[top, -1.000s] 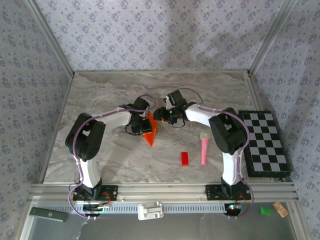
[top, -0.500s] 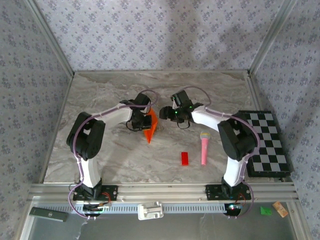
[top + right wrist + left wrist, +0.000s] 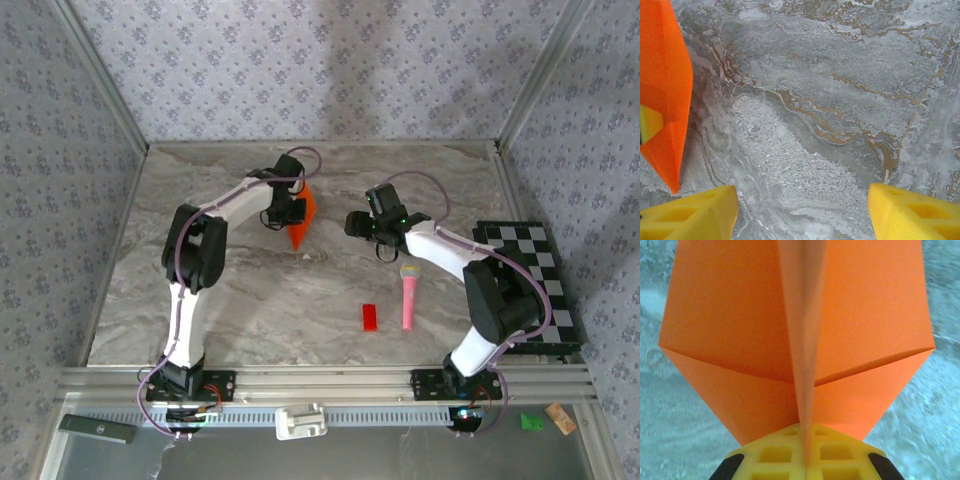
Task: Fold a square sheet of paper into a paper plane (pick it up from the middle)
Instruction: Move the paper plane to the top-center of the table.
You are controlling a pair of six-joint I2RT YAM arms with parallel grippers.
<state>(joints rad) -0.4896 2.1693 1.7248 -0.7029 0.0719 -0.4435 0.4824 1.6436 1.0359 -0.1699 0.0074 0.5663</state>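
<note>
Marble counter (image 3: pixel 200 290), far middle: left hand (image 3: pixel 805 461) clamped on paper plane (image 3: pixel 301 212) along its centre crease, nose toward near edge. Right hand (image 3: pixel 356 222), jaws apart, near on its right.

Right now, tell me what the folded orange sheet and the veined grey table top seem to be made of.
The folded orange sheet: thin paper, matte; it holds sharp, straight creases and shows no gloss. The veined grey table top: looks like marble, or perhaps a printed laminate; brown and white veins, dull sheen.
</note>
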